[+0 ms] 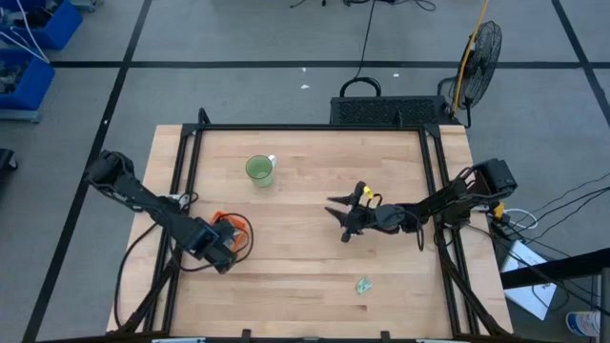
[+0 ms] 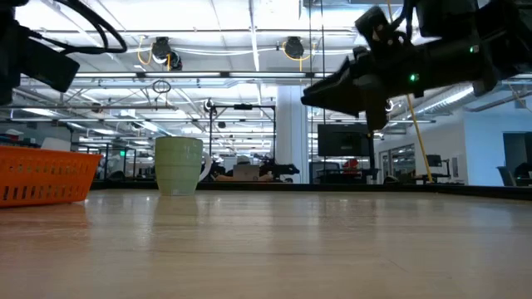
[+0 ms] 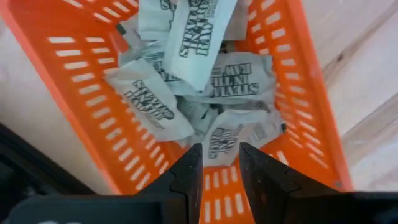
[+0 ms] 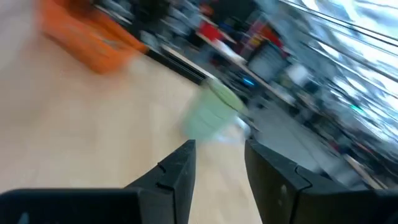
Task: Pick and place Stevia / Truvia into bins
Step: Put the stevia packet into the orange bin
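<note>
While the left gripper (image 3: 220, 167) hangs over the orange bin (image 3: 311, 93), fingers parted and empty, Stevia packets (image 3: 205, 81) fill it; right gripper (image 1: 341, 219) mid-table, parted, empty; one packet (image 1: 363, 285) on the table.

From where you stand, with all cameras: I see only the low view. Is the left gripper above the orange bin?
Observer: Yes. The left gripper hangs directly over the orange bin, fingers apart, nothing between them.
Operator: Are packets already inside?
Observer: Many Stevia packets lie piled in the bin.
Operator: Is any packet left on the table?
Observer: One packet lies near the table's front edge.
Operator: And the right gripper?
Observer: The right gripper is raised over mid-table, open and empty.
</note>
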Controlling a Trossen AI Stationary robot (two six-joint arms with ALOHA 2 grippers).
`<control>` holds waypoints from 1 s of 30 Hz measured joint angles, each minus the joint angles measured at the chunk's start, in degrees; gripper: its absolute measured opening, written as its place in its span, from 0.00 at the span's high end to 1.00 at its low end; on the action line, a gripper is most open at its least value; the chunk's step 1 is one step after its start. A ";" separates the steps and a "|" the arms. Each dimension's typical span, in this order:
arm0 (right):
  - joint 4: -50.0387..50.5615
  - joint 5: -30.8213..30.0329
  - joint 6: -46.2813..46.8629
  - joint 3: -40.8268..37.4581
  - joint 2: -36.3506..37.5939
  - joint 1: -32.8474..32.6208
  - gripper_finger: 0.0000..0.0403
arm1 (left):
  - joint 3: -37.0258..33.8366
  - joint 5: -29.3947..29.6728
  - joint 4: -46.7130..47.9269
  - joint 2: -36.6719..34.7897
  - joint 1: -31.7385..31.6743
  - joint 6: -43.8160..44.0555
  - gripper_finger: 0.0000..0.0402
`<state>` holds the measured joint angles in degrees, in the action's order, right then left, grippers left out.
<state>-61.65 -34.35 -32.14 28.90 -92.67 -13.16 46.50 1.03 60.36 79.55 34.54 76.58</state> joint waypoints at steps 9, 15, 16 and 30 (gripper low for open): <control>45.16 7.31 11.18 18.57 8.14 -5.98 0.68 | 5.37 2.93 0.24 0.00 -7.00 -13.61 0.75; 60.44 25.47 33.68 22.47 9.13 -10.76 0.68 | 11.25 15.01 -1.06 0.00 -9.36 -24.98 0.75; 61.78 27.40 36.19 22.45 8.63 -12.16 0.68 | 11.60 17.55 -1.88 0.00 -9.51 -27.10 0.75; 69.47 28.59 58.20 22.48 2.26 -26.34 0.68 | 11.70 27.04 -15.27 0.00 -11.42 -41.57 0.75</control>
<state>7.83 -5.76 26.05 51.37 -90.40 -39.50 58.19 28.08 45.09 79.55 23.11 35.01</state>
